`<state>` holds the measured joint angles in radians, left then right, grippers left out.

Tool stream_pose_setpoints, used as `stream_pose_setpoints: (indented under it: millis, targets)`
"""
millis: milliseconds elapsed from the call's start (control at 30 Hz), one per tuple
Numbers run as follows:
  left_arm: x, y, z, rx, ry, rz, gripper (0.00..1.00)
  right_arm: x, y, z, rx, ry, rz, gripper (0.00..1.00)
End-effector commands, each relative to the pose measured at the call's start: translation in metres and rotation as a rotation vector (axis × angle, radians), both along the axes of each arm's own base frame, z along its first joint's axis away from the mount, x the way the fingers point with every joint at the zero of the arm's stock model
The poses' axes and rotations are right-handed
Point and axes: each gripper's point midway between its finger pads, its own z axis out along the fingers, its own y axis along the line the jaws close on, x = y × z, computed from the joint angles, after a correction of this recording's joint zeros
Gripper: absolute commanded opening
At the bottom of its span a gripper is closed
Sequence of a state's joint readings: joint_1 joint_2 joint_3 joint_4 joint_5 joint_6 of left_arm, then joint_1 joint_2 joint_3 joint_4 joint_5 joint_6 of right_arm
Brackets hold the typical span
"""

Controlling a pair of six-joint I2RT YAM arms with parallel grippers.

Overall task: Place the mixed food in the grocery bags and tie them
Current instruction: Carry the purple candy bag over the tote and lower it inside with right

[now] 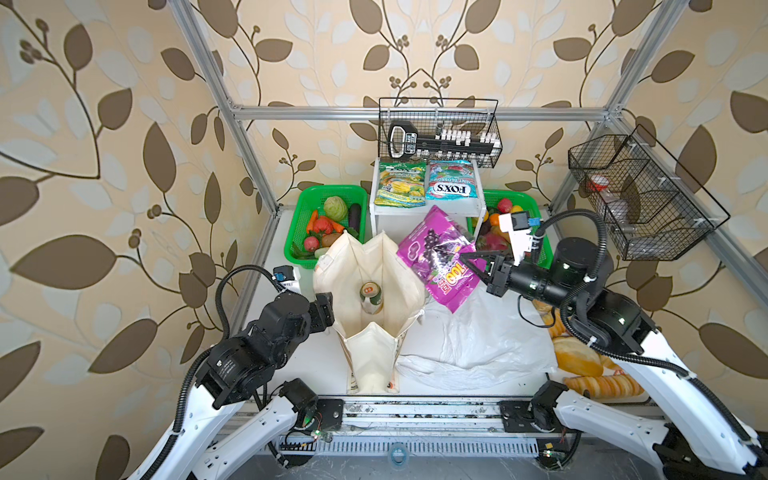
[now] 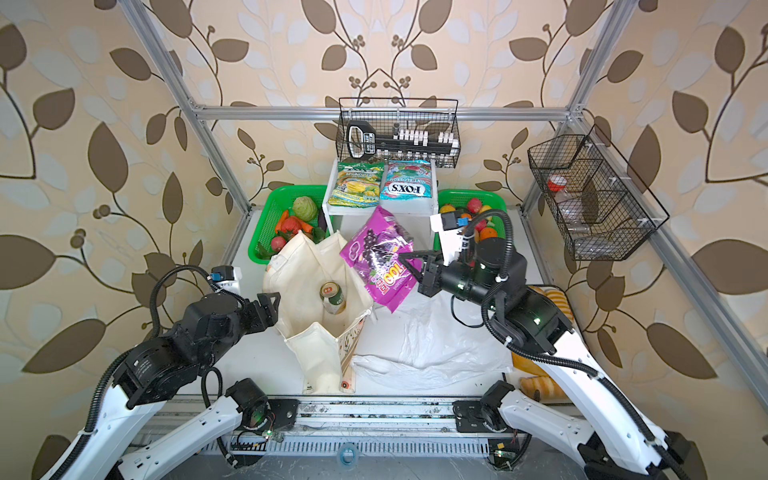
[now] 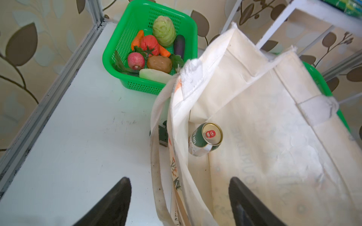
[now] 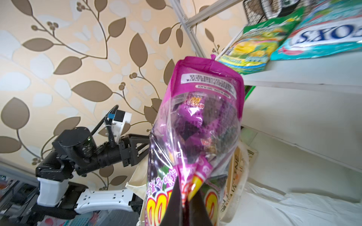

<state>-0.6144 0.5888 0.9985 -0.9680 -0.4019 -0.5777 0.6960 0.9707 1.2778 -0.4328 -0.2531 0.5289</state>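
The cream canvas tote (image 1: 345, 266) (image 2: 299, 270) (image 3: 254, 109) stands open mid-table, and the green-gold can (image 1: 371, 296) (image 3: 205, 139) lies inside it. My left gripper (image 2: 268, 299) (image 3: 179, 179) is open, its fingers straddling the tote's left wall and handle strap. My right gripper (image 1: 467, 262) (image 4: 185, 197) is shut on a lower corner of the purple snack packet (image 1: 436, 253) (image 4: 199, 121), held in the air beside the tote's right rim. The white plastic bag (image 1: 478, 336) lies flat under it. The FOX'S packet (image 1: 451, 185) lies on the shelf. Toy fruits (image 1: 494, 218) fill the right green basket.
A green basket (image 1: 299, 232) (image 3: 125, 82) of toy vegetables stands behind the tote on the left. The white shelf (image 1: 428, 208) also carries a green-yellow packet (image 1: 400, 183). Bread loaves (image 1: 582, 361) lie under my right arm. Black wire baskets (image 1: 440, 129) (image 1: 640, 195) hang on the frame.
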Motion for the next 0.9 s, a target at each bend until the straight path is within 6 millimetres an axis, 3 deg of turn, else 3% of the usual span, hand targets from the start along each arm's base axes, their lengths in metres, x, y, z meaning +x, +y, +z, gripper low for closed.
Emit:
stream_pose_setpoints:
  millis: [0,100,267,433,600,733,867]
  targets:
    - [0.003,-0.011,0.004,-0.051,-0.018,-0.035,0.71,0.001,0.022,0.024,-0.035,-0.117,0.019,0.0]
    - [0.004,-0.013,0.003,-0.052,-0.015,-0.045,0.6,0.006,0.044,0.02,-0.126,-0.154,0.007,0.0]
    - [0.004,-0.017,0.005,-0.054,-0.032,-0.071,0.33,0.014,0.074,0.004,-0.268,-0.205,-0.011,0.0]
    - [0.004,-0.021,0.006,-0.067,-0.046,-0.095,0.12,0.022,0.102,0.002,-0.319,-0.246,-0.009,0.0]
    - [0.004,-0.023,0.009,-0.069,-0.056,-0.105,0.03,0.027,0.129,-0.014,-0.395,-0.252,0.04,0.0]
    - [0.005,-0.02,0.014,-0.066,-0.071,-0.096,0.02,0.009,0.147,-0.045,-0.488,-0.229,0.135,0.0]
    - [0.006,-0.018,0.02,-0.055,-0.093,-0.087,0.0,-0.008,0.15,-0.075,-0.588,-0.159,0.166,0.0]
